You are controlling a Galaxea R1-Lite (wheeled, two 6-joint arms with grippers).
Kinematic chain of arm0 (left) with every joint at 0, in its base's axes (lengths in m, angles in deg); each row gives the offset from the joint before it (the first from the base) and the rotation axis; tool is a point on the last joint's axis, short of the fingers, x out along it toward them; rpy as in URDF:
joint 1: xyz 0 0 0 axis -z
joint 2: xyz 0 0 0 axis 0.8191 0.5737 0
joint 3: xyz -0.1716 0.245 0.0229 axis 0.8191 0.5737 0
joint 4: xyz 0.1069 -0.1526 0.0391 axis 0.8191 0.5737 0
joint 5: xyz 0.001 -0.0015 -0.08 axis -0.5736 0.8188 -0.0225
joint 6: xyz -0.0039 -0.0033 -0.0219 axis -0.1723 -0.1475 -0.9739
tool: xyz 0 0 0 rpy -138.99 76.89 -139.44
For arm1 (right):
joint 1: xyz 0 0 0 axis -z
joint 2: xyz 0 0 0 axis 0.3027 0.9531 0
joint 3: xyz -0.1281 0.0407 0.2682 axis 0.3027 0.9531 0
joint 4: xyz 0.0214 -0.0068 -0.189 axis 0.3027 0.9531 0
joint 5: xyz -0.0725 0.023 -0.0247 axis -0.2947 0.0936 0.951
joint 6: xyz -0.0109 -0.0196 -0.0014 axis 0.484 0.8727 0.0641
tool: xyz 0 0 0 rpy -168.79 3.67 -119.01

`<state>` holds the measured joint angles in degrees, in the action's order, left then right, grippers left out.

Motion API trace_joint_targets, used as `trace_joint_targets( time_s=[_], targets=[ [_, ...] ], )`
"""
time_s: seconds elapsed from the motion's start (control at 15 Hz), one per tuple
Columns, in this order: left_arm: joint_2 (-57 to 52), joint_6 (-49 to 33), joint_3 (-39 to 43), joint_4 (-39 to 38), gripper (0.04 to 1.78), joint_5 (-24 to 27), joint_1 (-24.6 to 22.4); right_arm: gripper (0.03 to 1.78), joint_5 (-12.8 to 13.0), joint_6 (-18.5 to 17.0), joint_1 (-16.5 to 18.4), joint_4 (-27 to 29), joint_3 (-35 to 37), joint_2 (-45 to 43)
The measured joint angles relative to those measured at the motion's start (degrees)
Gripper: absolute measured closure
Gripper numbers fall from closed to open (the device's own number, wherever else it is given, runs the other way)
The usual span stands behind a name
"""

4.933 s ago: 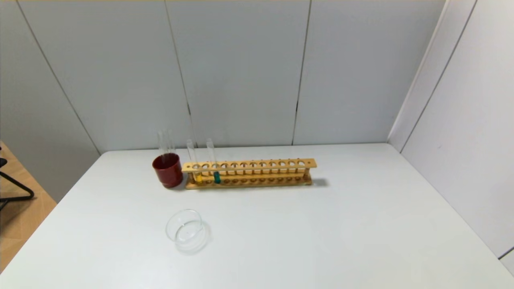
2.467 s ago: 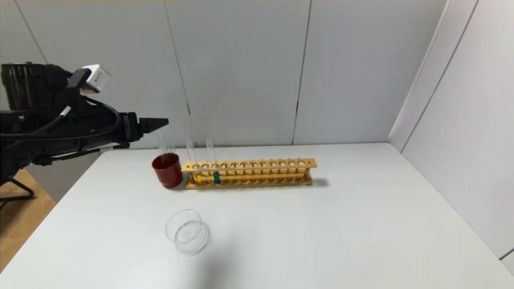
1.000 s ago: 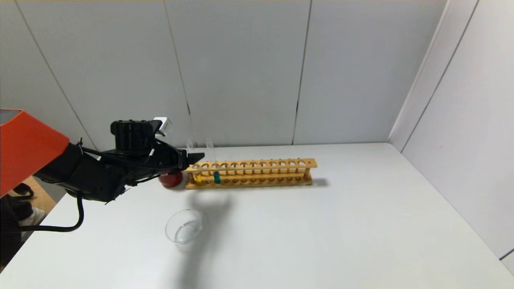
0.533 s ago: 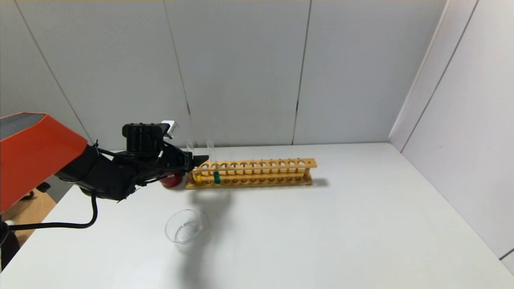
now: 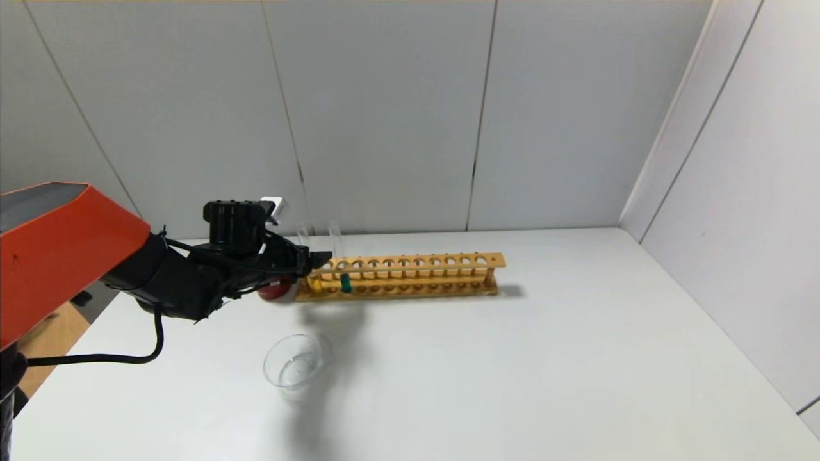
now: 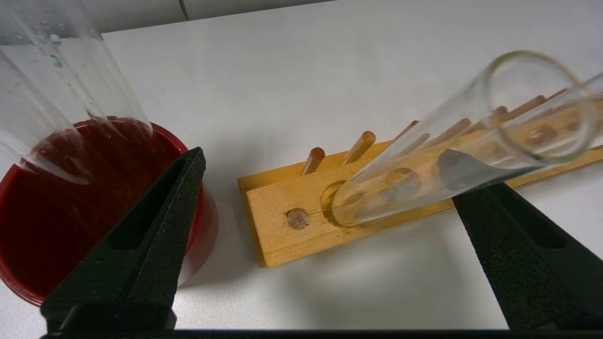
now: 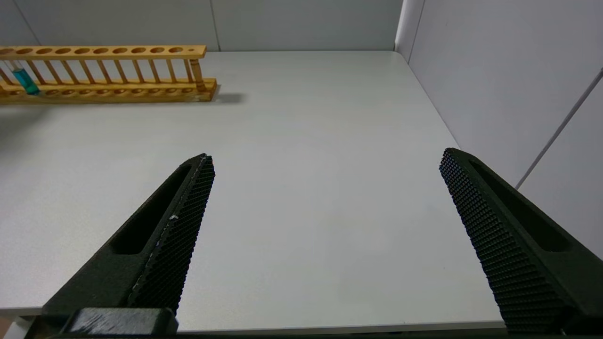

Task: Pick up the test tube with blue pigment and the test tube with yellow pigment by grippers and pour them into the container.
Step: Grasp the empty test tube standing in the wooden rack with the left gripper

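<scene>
The test tube with yellow pigment (image 5: 307,259) stands in the first hole at the left end of the wooden rack (image 5: 410,274). The test tube with blue pigment (image 5: 339,259) stands two holes to its right and also shows in the right wrist view (image 7: 24,80). My left gripper (image 5: 318,257) is open at the rack's left end. In the left wrist view the yellow tube (image 6: 443,155) leans between the gripper's (image 6: 321,155) spread fingers, close to one finger (image 6: 509,235); its liquid is hidden there. The clear glass container (image 5: 296,366) sits nearer to me. My right gripper (image 7: 326,155) is open and empty over the table's near edge.
A dark red cup (image 6: 70,207) holding colourless clear tubes (image 6: 61,89) stands just left of the rack, mostly hidden behind my left arm in the head view (image 5: 275,292). Grey walls close the back and the right side. The rack's other holes hold nothing.
My left arm came in from the left, dropped to rack height and reached right; now it holds still at the yellow tube. Tubes and dish have not moved.
</scene>
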<state>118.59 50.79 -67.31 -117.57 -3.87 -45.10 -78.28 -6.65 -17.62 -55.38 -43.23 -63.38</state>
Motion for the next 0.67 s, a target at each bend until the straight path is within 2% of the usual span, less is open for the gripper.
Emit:
trace_joint_targets(
  time_s=[0.67],
  targets=[
    [-1.16,1.82,-0.10,1.16,0.07,-0.01,0.45,0.06,0.00,0.00,0.00,0.00,0.00,0.00]
  ],
)
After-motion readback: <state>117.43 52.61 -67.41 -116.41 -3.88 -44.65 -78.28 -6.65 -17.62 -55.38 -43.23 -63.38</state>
